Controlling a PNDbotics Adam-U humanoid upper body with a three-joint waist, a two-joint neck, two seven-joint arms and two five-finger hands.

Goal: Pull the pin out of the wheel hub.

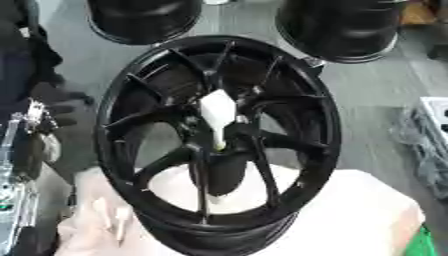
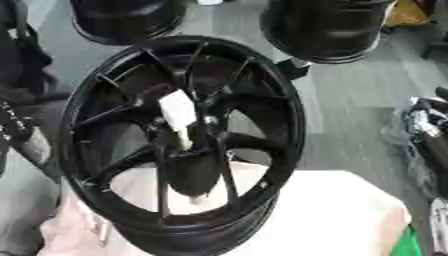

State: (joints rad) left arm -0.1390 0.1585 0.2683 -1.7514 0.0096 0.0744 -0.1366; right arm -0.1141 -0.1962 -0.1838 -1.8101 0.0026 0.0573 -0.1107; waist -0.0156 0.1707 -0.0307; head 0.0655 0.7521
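Lying flat, the big black wheel hub filled the middle of the view. It sat on a worktop covered with a pale cloth, and its open face was turned up toward the camera. Thin black spokes ran from the rim to the middle.

The white pin was in the very middle of the wheel hub, where the spokes met. Its top end was wide and its lower end was thin, and the thin end pointed down into the centre hole. Nothing was touching the pin.

The left robot hand showed as shiny silver parts along the left edge, well apart from the pin. I could not tell if its fingers were curled or straight, or if it touched the rim.

A black and silver shape sat at the right edge, well apart from the wheel hub. I could not tell what it was.

Two more black wheels stood behind on the grey floor. A small green thing peeked in at the bottom right corner.
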